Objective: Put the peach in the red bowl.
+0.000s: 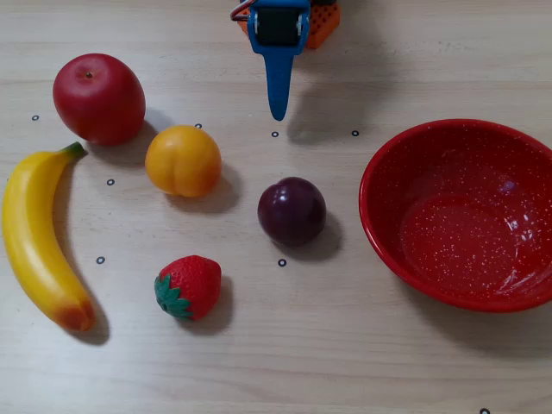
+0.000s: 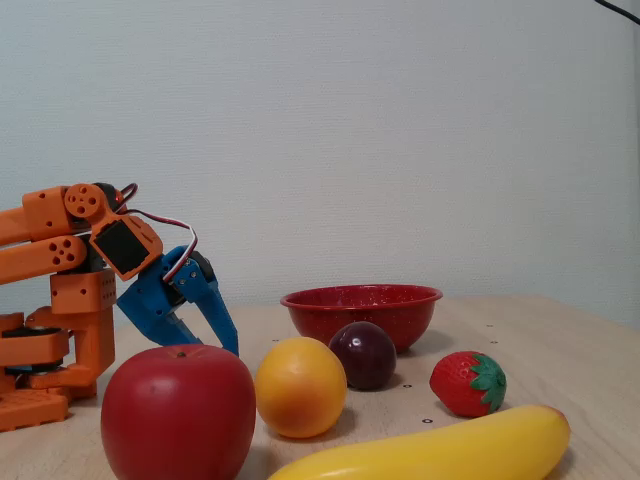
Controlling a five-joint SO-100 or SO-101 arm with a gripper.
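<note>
The peach (image 1: 183, 160) sits on the table (image 1: 345, 345), untouched, just below and right of the apple (image 1: 98, 97) in the overhead view, with the banana (image 1: 36, 240) to its left, the strawberry (image 1: 188, 286) below it and the plum (image 1: 291, 210) to its lower right. The bowl (image 1: 461, 142) stands well apart at the right edge, holding nothing. The gripper (image 1: 278, 110) hangs at the top centre, apart from the peach, its blue fingers pointing down; they stand apart with nothing between them. In the fixed view the peach (image 2: 300, 387) stands between apple (image 2: 178, 412) and plum (image 2: 364, 354), with the gripper (image 2: 228, 342) behind.
</note>
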